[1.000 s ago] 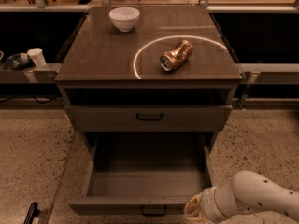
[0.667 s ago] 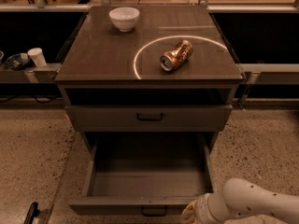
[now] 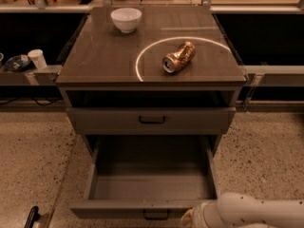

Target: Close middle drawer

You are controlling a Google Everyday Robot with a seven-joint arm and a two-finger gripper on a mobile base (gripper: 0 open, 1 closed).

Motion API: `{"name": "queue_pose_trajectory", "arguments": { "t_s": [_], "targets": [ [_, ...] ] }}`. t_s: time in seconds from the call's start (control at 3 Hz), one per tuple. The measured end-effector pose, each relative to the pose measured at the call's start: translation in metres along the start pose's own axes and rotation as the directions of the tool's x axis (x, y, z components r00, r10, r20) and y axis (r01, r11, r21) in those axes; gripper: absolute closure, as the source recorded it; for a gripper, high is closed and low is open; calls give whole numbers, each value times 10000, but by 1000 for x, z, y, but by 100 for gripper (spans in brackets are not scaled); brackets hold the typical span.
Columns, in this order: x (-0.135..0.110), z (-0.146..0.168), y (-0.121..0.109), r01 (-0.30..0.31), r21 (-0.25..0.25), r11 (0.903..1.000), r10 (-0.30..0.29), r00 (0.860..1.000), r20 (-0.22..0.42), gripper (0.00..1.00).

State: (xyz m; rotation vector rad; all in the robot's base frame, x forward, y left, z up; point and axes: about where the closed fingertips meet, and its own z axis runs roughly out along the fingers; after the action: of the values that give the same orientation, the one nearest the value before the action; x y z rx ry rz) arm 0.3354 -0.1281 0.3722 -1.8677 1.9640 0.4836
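The middle drawer (image 3: 152, 186) of the grey-brown cabinet stands pulled far out toward me, an empty deep box. Its flat front (image 3: 109, 209) lies near the bottom edge of the camera view, with the small dark bar handle (image 3: 156, 216) at its centre. My gripper (image 3: 188, 219) is at the bottom edge, right beside that handle and against the drawer front's right part. The white arm (image 3: 251, 213) runs in from the lower right. Most of the gripper is cut off by the frame.
The upper drawer front (image 3: 152, 120) above is shut. On the cabinet top (image 3: 95, 61) stand a white bowl (image 3: 126, 19) and a crushed gold can (image 3: 179, 57). A white cup (image 3: 36, 59) sits on a shelf at left. A dark object (image 3: 31, 216) lies on the speckled floor at lower left.
My arm has dropped lower and shifted left, bringing the gripper down to the open drawer's front near its handle. The drawer has not visibly moved.
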Motion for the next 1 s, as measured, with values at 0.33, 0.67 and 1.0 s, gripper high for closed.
{"name": "queue_pose_trajectory", "arguments": {
  "t_s": [0.33,0.67,1.0],
  "targets": [
    [-1,-2,0,0,0,10000,0,10000,0,100],
    [0,0,-7,-158,331,9993,157,9999,41,100],
    [3,8,-31,-524,1089,9927,510,9986,161,100]
  ]
}}
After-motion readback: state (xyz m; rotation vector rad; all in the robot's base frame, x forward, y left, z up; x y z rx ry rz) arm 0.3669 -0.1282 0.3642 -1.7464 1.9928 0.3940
